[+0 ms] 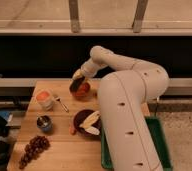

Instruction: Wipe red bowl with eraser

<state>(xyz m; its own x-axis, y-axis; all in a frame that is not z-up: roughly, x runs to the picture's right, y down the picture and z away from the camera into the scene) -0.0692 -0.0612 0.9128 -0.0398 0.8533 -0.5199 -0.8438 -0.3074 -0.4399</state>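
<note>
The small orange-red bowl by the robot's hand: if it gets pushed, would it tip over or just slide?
Probably slide rather than tip: the small round orange-red bowl looks low and wide, sitting flat on the smooth wooden table. Being small, it is likely light, so the gripper, at its far rim, could shove it along.

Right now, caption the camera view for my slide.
Robot's claw poised at the far rim of the small round orange-red bowl on the wooden table.

One cam, high up, mid-range, looks down past the arm (131, 115) onto the worktop (64, 152); hand (79, 75) upper centre-left, window (104, 12) along top.
</note>
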